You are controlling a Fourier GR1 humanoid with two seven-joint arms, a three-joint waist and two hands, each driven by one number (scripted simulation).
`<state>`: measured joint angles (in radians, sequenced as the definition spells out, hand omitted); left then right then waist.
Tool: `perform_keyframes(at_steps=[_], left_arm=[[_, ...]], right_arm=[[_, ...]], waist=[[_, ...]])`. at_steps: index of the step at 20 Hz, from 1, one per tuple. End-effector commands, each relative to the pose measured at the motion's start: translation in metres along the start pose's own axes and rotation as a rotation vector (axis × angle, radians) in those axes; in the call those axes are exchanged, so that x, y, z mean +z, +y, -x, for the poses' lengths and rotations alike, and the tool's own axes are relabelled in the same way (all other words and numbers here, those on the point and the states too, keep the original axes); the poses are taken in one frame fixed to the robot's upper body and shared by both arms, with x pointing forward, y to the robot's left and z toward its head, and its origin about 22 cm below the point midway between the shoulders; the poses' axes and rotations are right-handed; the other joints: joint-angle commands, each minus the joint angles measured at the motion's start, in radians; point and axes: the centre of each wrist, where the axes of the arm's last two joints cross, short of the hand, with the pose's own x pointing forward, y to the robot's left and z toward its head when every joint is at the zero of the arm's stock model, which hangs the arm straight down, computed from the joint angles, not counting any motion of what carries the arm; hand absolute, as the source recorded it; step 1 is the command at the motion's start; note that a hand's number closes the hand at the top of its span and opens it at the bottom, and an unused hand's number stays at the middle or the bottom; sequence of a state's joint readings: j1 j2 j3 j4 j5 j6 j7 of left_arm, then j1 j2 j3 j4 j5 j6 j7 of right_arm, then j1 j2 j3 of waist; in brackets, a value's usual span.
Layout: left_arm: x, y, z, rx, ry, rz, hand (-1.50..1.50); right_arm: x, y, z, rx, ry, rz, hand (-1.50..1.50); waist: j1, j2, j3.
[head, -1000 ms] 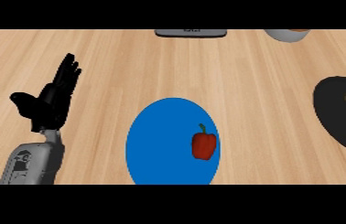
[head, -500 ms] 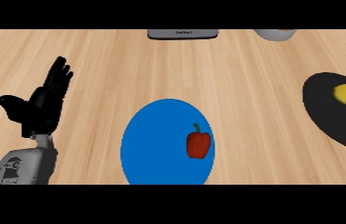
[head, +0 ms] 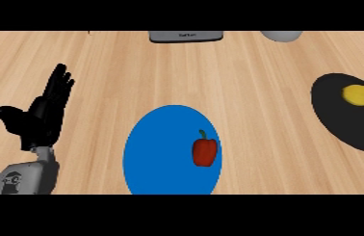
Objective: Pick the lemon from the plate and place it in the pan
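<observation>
You are seeing blue plate (head: 156, 153) sitting nearest, red pepper (head: 204, 152) lying on its right half. Left of plate, left hand (head: 43, 117) is resting open, fingers spread and pointing up, holding nothing. Right of plate and farther, black pan (head: 341, 122) is showing partly, lemon (head: 353, 94) sitting inside it. Beyond plate, grey box (head: 186, 35) and pale bowl (head: 281, 35) are sitting at far edge.
</observation>
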<state>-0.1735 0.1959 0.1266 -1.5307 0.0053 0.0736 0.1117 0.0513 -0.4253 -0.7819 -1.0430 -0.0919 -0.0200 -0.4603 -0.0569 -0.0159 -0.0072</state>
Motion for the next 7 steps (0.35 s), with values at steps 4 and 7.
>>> perform_keyframes(at_steps=[4, 7], left_arm=[[-0.006, 0.000, -0.001, -0.015, -0.019, 0.017, 0.00], [-0.009, -0.005, -0.003, 0.010, -0.022, 0.018, 0.00]], right_arm=[[0.069, -0.023, -0.047, 0.016, 0.007, -0.028, -1.50], [0.100, -0.029, -0.078, 0.056, 0.014, 0.009, -1.50]], waist=[[0.014, 0.010, 0.001], [0.027, 0.013, 0.003]])
